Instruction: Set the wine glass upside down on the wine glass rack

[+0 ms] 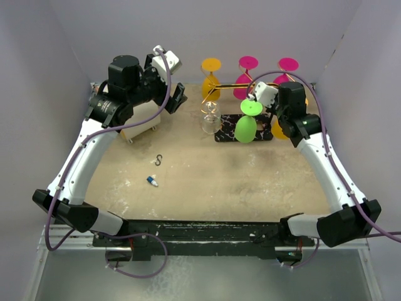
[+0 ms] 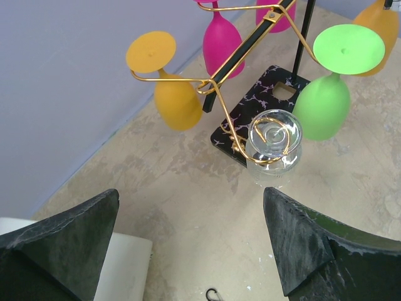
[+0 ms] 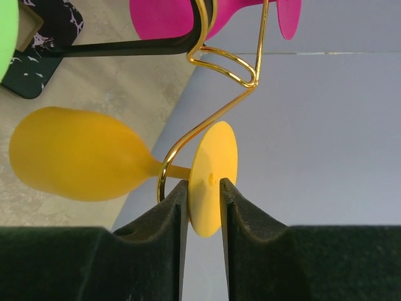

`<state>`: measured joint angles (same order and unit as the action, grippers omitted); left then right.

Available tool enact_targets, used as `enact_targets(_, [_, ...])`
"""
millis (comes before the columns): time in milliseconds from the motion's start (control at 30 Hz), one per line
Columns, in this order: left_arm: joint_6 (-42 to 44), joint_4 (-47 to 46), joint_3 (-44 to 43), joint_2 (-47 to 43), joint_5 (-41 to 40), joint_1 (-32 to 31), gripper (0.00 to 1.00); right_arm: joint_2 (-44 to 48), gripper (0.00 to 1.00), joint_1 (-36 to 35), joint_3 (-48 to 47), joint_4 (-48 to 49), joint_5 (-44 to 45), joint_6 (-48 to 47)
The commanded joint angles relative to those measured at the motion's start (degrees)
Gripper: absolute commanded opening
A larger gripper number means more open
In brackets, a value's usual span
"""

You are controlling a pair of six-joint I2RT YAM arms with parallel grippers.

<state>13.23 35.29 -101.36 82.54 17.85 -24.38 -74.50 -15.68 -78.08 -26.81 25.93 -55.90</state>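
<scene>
Hanging yellow wine glass (image 3: pixel 75 163) has its foot inside the right hand (image 3: pixel 203 183).

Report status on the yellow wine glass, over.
Left gripper open, empty. Right gripper straddles foot of yellow wine glass, grip unclear. Glass hangs upside down, stem hooked in gold wire rack. Magenta glass on next arm, not touching.

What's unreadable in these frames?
Right gripper on the yellow glass foot, right wrist view: touching or just clear, its own fingers hide it.
Yellow glass, top view: mostly behind the right arm.
Blue-white item, top view: too small to identify.
Wine glass rack, left wrist view: top cut off by the frame edge.
</scene>
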Motion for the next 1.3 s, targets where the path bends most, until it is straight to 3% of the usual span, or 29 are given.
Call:
enact_targets(0, [1.27,-1.88,0.29,-2.16,1.31,0.49,0.99,-0.99,0.31,0.17,-2.24,2.41,-2.06,2.07])
enact_targets(367, [1.29,-1.88,0.78,-2.18,1.34,0.55,0.99,-1.95,0.37,0.04,-4.65,1.85,-6.07,5.40])
enact_targets(1267, [1.19,-2.05,1.13,-2.45,2.39,0.58,0.99,-3.64,0.40,-0.23,-8.08,1.24,-11.63,10.54])
